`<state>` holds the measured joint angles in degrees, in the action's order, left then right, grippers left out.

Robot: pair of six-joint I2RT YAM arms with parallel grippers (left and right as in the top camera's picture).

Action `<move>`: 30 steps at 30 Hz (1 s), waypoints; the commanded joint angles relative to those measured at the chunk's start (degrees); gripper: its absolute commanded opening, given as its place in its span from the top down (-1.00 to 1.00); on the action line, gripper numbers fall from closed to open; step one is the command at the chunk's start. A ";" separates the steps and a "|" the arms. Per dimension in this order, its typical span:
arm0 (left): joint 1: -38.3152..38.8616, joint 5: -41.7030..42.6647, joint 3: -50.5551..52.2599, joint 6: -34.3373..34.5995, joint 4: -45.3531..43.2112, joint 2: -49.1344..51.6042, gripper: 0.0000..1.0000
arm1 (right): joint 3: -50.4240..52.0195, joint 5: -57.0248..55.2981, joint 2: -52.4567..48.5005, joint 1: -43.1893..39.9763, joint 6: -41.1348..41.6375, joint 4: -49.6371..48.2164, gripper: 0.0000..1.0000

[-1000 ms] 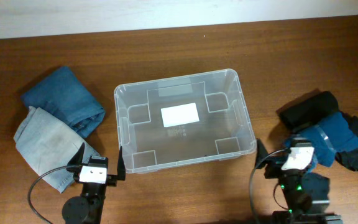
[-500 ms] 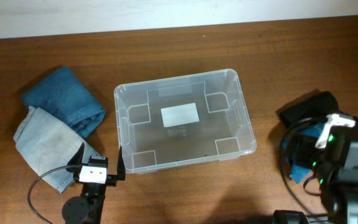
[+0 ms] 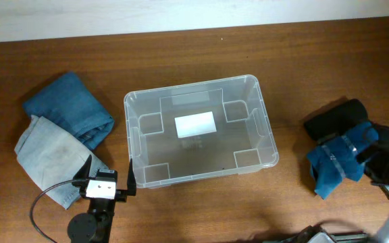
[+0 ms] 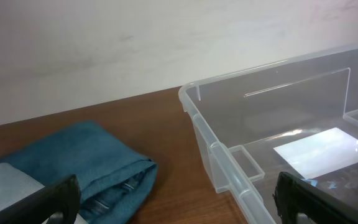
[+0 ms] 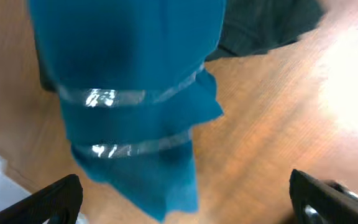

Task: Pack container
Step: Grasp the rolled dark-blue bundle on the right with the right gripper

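The right gripper had its two fingers spread wide apart, closed on nothing. They pointed at a folded teal garment crossed by two shiny strips. That garment lay at the table's right end, touching a black garment behind it.

The left gripper also had its fingers apart and empty. It sat just beside the near left corner of the container.

The container stood upright in the middle of the table, well apart from the teal garment. It was empty, with the white label showing through its clear bottom. Folded blue denim and pale denim lay to its left.

Several things could go wrong from here:
- A shallow pinch on the teal garment would likely catch only the top layer. The fold would then open and trail across the table.
- A deeper bite could take the black garment with it.
- A hanging tail of cloth could snag the container's rim and shove the light bin.
- The left fingers, so near the corner, could knock the bin if they swung inward.
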<state>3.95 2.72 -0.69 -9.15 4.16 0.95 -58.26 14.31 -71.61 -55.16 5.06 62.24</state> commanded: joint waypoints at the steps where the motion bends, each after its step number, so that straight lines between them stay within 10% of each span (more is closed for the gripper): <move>1: -0.37 -0.22 0.15 0.52 0.39 -0.28 -0.99 | 5.44 13.55 -4.90 -4.33 -3.78 -4.44 -0.97; 16: -0.37 -0.22 0.15 0.52 0.39 -0.28 -0.99 | 33.31 23.19 -9.22 -5.99 2.62 -51.71 -0.98; 24: -0.37 -0.22 0.15 0.52 0.39 -0.28 -0.99 | 35.47 39.47 -8.24 -5.99 2.58 -56.72 0.64; 30: -0.37 -0.22 0.15 0.52 0.39 -0.28 -0.99 | 30.21 47.01 -0.31 -5.99 5.62 -50.73 0.78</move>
<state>3.95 2.72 -0.69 -9.15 4.19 0.95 -24.21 53.04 -77.65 -61.43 9.65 9.10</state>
